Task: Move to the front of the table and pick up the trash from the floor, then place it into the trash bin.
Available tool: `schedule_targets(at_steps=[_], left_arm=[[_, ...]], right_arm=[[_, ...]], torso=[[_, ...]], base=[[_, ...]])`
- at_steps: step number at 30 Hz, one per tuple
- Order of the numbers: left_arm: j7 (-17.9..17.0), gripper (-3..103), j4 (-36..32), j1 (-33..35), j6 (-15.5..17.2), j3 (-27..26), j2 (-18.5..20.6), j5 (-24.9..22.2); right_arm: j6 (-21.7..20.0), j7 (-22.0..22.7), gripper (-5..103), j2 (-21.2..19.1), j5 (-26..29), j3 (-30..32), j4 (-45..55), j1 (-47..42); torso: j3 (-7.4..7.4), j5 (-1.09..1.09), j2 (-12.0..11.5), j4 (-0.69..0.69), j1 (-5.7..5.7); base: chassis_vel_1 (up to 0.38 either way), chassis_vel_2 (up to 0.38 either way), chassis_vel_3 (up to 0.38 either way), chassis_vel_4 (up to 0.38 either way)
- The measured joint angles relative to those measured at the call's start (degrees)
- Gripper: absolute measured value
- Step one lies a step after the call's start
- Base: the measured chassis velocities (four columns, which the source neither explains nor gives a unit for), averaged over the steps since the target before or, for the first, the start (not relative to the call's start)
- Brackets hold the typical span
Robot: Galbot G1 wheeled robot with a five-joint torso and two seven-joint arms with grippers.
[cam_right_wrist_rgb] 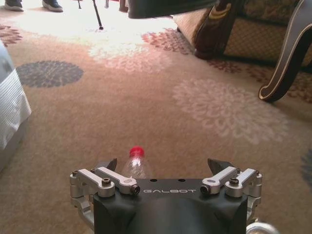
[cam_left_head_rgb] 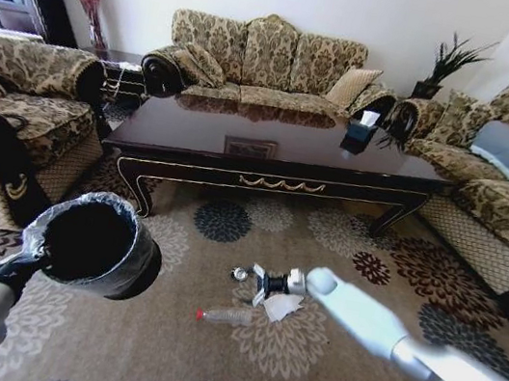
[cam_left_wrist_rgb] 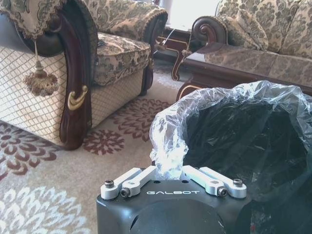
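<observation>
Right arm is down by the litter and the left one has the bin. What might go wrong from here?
The left gripper pinches only the bag and rim of the trash bin, so the bin may slip or tilt. The right gripper is open near the bottle; the round bottle could roll away as it closes.

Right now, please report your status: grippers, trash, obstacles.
Left gripper shut on black plastic-lined trash bin. Right gripper open, low over clear red-capped bottle. Crumpled white paper beside. Nothing between.

Head cam looks down over carpet toward the table (cam_left_head_rgb: 271, 149). Left wrist cam hugs the trash bin (cam_left_wrist_rgb: 243, 141); right wrist cam sits low, bottle (cam_right_wrist_rgb: 135, 165) close.
</observation>
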Motion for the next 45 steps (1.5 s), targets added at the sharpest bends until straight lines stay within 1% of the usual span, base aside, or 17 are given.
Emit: schedule_targets(at_steps=[3,4,8,16,19,20,22,24,27,28,31,32,34,37,41,43,45], left_arm=[[-0.1,3,0.0,0.3,0.1,0.4,-0.6,0.5],[-0.1,3,0.0,0.3,0.1,0.4,-0.6,0.5],[-0.1,3,0.0,0.6,0.1,0.7,-1.4,1.0],[-0.1,3,0.0,0.6,0.1,0.9,-1.7,1.3],[-0.1,3,0.0,0.6,0.1,0.9,-1.5,1.4],[-0.1,3,0.0,0.6,0.1,0.9,-1.5,1.4],[-0.1,3,0.0,0.5,0.1,0.9,-1.5,1.4],[-0.1,3,0.0,0.5,0.1,1.1,-1.6,1.4],[-0.1,3,0.0,0.4,0.1,1.2,-1.6,1.5],[-0.1,3,0.0,0.3,0.1,1.2,-1.6,1.5],[0.0,3,0.1,-0.2,0.1,1.2,-1.0,1.5],[0.0,3,0.1,-0.2,0.1,1.2,-1.0,1.5],[0.0,3,0.5,-0.6,0.1,1.5,-0.8,1.5],[0.0,3,0.8,-1.0,0.1,1.9,-0.7,1.5],[0.0,3,1.5,-1.8,0.1,2.5,-0.2,1.5],[0.0,3,1.6,-1.8,0.1,2.6,-0.1,1.5],[0.1,3,2.0,-1.8,0.1,2.7,0.1,1.5]], right_arm=[[1.3,-0.4,100,2.4,-3.9,1.3,-4.5,-1.5],[1.3,-0.4,100,2.4,-3.9,1.3,-4.5,-1.5],[-0.1,0.6,100,4.1,-9.5,1.8,-6.9,-2.1],[-0.6,3.4,100,7.8,-11.5,1.2,-11.1,-2.1],[-0.4,6.6,103,9.8,-12.5,-0.5,-13.1,-2.1],[-0.5,8.6,99,10.6,-12.8,-1.6,-14.1,-2.1],[-0.6,9.4,99,11.3,-12.9,-1.9,-14.9,-2.1],[-0.4,10.3,91,13.4,-13.2,-2.2,-16.9,-2.1],[0.0,10.3,91,14.5,-13.8,-2.4,-18.4,-2.0],[0.3,10.3,81,15.1,-14.4,-2.3,-19.3,-2.1],[0.9,9.7,64,15.8,-14.7,-2.0,-20.4,-2.4],[0.9,9.7,64,15.8,-14.7,-2.0,-20.4,-2.4],[1.0,9.2,54,15.2,-14.6,-1.9,-20.0,-2.5],[1.0,9.0,49,14.3,-14.4,-1.9,-19.3,-2.6],[1.2,9.0,32,12.5,-13.5,-1.0,-18.0,-2.7],[1.3,9.0,32,12.4,-13.1,-0.5,-17.8,-2.7],[1.4,9.0,26,12.4,-9.7,2.1,-16.0,-2.6]], torso=[[0.0,-0.04,0.0,0.01,0.0],[0.0,-0.04,0.0,0.01,0.0],[0.0,-0.03,0.0,0.0,0.0],[0.0,-0.02,0.0,0.01,0.0],[0.0,-0.02,0.0,0.02,0.0],[0.0,-0.03,0.0,0.01,0.0],[0.0,-0.03,0.0,0.0,0.0],[0.0,0.0,0.0,0.01,0.0],[0.0,-0.02,0.0,0.02,0.0],[0.0,-0.04,0.0,0.02,0.0],[0.0,-0.01,0.0,0.01,0.0],[0.0,-0.01,0.0,0.01,0.0],[0.0,-0.01,0.0,0.01,0.0],[0.0,-0.02,0.0,0.01,0.0],[0.0,-0.02,0.0,-0.01,0.0],[0.01,-0.03,0.0,-0.02,0.0],[0.01,-0.01,0.0,0.0,0.0]], base=[[0.0,0.0,0.0,0.0],[0.0,0.0,0.0,0.0],[0.0,0.0,0.0,0.0],[0.0,0.0,0.0,0.0],[0.0,0.0,0.0,0.0],[0.0,0.0,0.0,0.0],[0.0,0.0,0.0,0.0],[0.0,0.0,0.0,0.0],[0.0,0.0,0.0,0.0],[0.0,0.0,0.0,0.0],[0.0,0.0,0.0,0.0],[0.0,0.0,0.0,0.0],[0.0,0.0,0.0,0.0],[0.0,0.0,0.0,0.0],[0.0,0.0,0.0,0.0],[0.0,0.0,0.0,0.0],[0.0,0.0,0.0,0.0]])
